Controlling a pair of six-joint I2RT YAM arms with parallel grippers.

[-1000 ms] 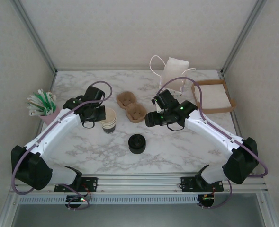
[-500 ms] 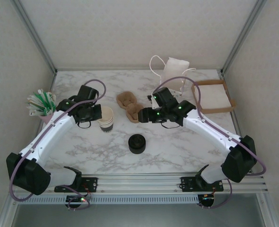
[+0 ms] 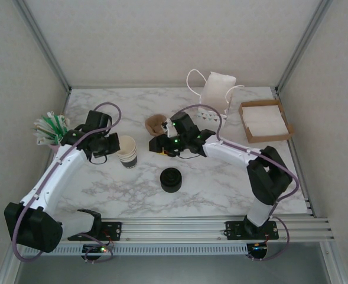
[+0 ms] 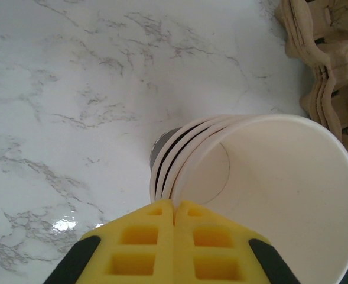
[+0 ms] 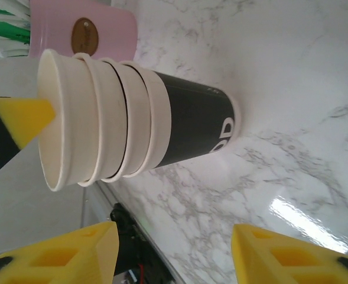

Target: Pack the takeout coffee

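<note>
Swinging left across the cup carrier, the right gripper now faces the cup stack at left-centre, jaws open. The left gripper stays clamped on the rim of the top cup, so separating it looks next.

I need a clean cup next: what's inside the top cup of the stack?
Nothing visible: the top cup shows bare cream wall and part of its floor. The left gripper pinches the near rim, covering the wall just below it.
</note>
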